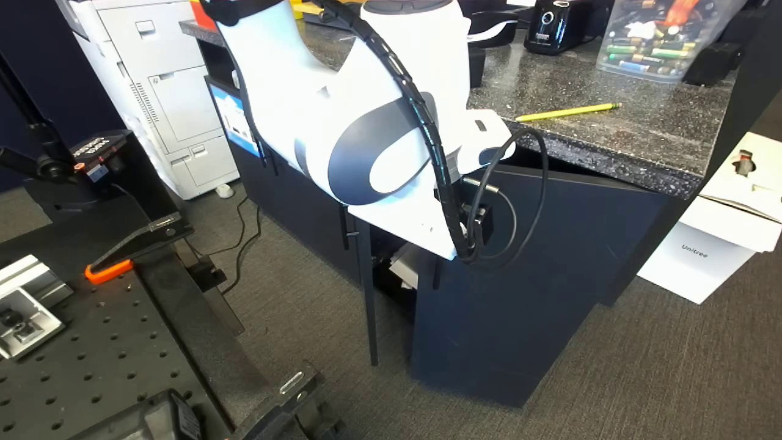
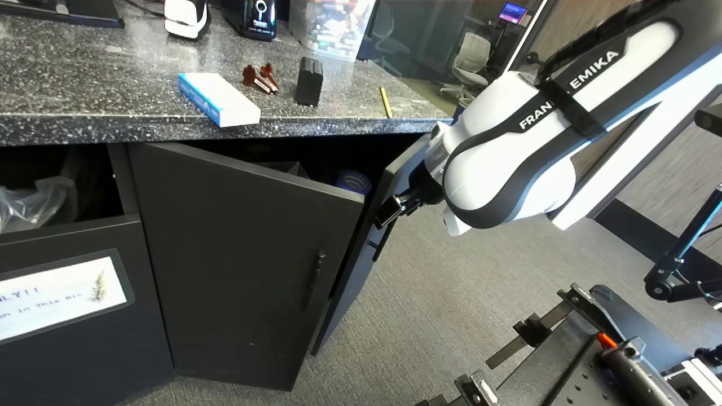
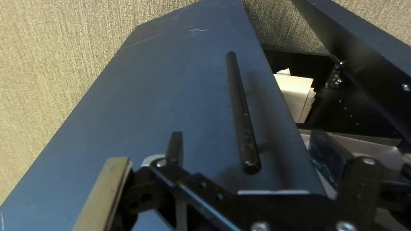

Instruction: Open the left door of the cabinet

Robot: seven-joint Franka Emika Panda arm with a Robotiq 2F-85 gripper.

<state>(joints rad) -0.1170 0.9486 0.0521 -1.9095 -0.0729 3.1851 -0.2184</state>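
The cabinet [image 1: 611,140], navy-black with a speckled top, has two doors standing ajar. I take the left door [image 1: 519,305] to be the broad panel under my arm; in the wrist view the same left door [image 3: 179,96] carries a dark bar handle [image 3: 242,118]. Its neighbouring door [image 2: 242,254] is also partly swung out. My gripper [image 3: 247,134] stands open, its fingers wide apart on either side of the handle's near end, gripping nothing. The right finger [image 3: 327,157] overlaps the door's free edge; contact cannot be judged. The arm hides the gripper in an exterior view.
White papers [image 3: 292,93] lie inside the cabinet. A white box [image 1: 702,263] stands on the floor by its end. A black perforated table [image 1: 91,348] with clamps faces the cabinet. The countertop holds a yellow pencil [image 2: 386,102], a small white-blue box [image 2: 225,101] and a dark block [image 2: 309,82].
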